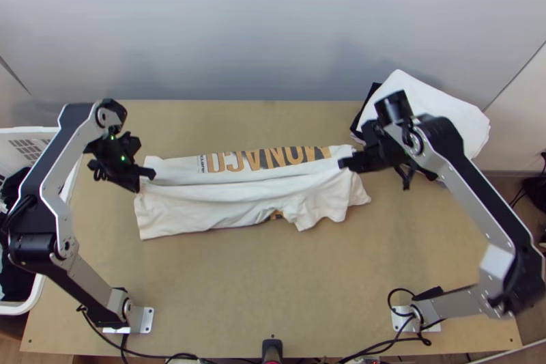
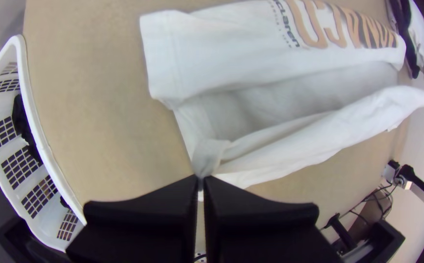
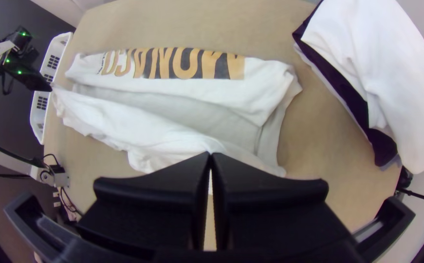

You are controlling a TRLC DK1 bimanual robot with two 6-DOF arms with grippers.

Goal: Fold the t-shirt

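The white t-shirt (image 1: pixel 205 208) lies across the middle of the table as a long folded strip, its orange and black lettering along the far part. My left gripper (image 1: pixel 147 179) is at the strip's left end; in the left wrist view the left gripper (image 2: pixel 200 181) is shut on a bunched bit of cloth. At the strip's right end is my right gripper (image 1: pixel 347 163); in the right wrist view the right gripper (image 3: pixel 210 157) is shut on the shirt's fabric (image 3: pixel 173 139). Between both grippers the near layer is lifted, with its lower edge hanging loosely toward the table's near side.
A white basket (image 1: pixel 41 133) with dark cloth inside stands beyond the table's left edge. White and black garments (image 1: pixel 426 101) are piled at the back right corner. Bare wood (image 1: pixel 273 289) lies between the shirt and the near edge, where cables run.
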